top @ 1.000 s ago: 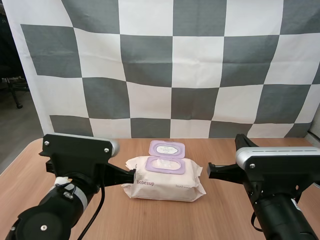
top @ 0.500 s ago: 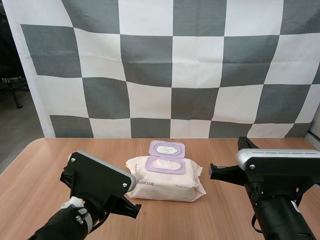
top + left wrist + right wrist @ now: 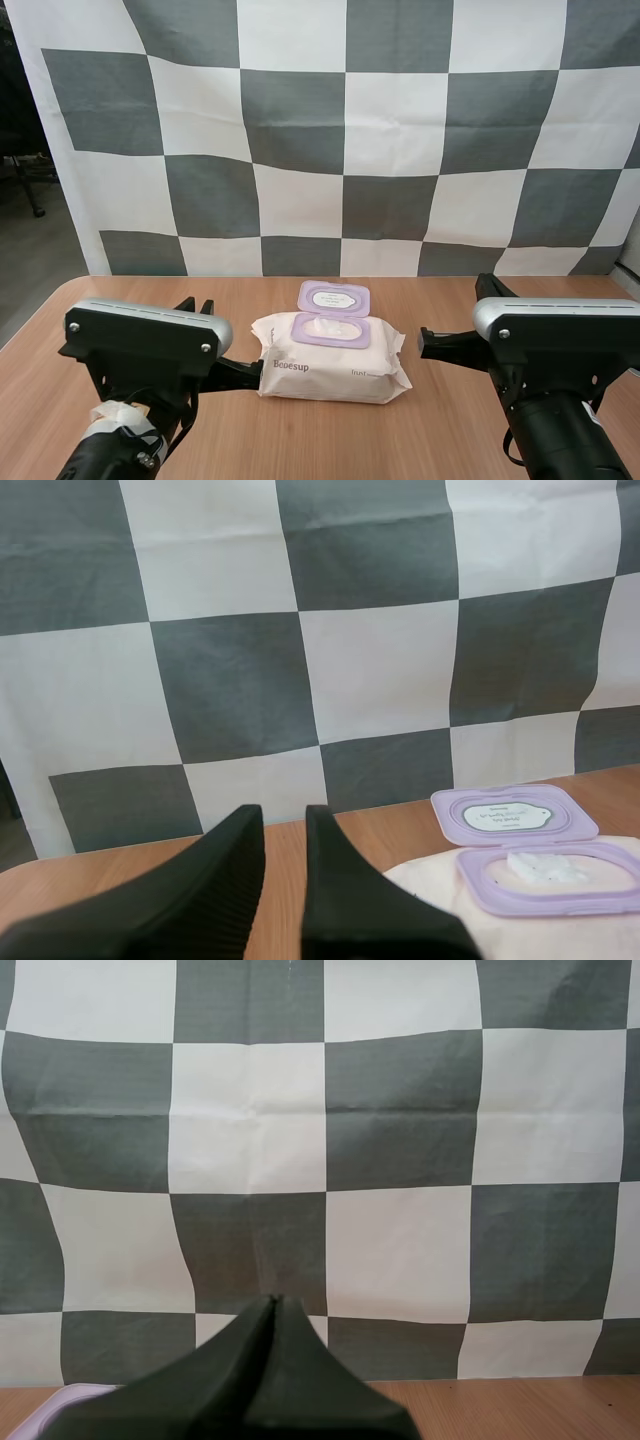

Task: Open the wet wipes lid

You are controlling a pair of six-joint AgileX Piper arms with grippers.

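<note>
Two grippers, both empty | left gripper [image 3: 283, 815]: narrowly parted, just beside wet wipes pack [image 3: 330, 358] | right gripper [image 3: 273, 1302]: closed tight, near pack's other side | lid [image 3: 334, 297]: flipped open | pack on table [image 3: 450, 430]

wooden table [image 3: 430, 430], wet wipes pack [image 3: 335, 362] on it

Wooden table [image 3: 440, 420], light brown top, rounded far-left corner

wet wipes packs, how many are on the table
1: the pack of wet wipes lies at the middle of the table, its purple lid flipped open. None seems hidden.
</note>
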